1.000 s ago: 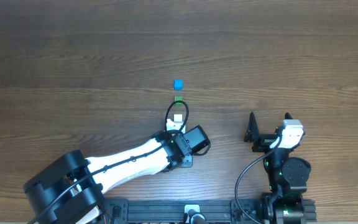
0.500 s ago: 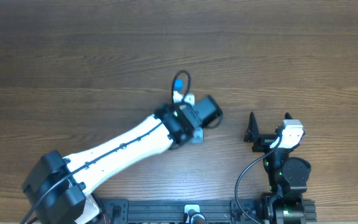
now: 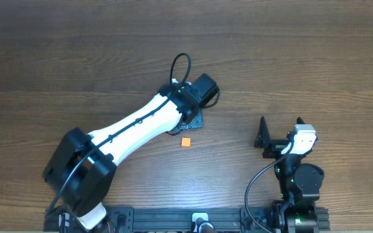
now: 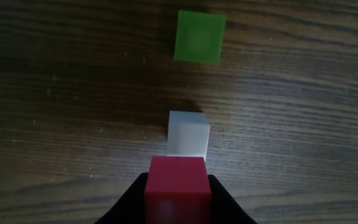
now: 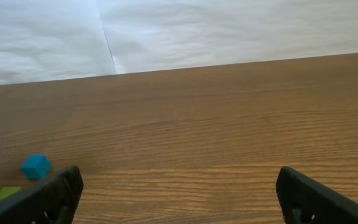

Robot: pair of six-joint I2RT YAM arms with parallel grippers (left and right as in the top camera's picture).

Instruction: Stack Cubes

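We see the left gripper (image 4: 177,202) clamped on the red cube (image 4: 176,182), and the white cube (image 4: 188,132) lies on the table (image 4: 73,93) just ahead of it, the green cube (image 4: 199,37) farther in nearly the same direction.

White cube (image 4: 189,132) before red cube (image 4: 176,183) in left claw (image 4: 176,202); green cube (image 4: 199,37) beyond.

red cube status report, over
Left gripper shut on red cube. Right gripper open, off to the side. White cube just past the red cube, green cube beyond. Nothing seen in the way.
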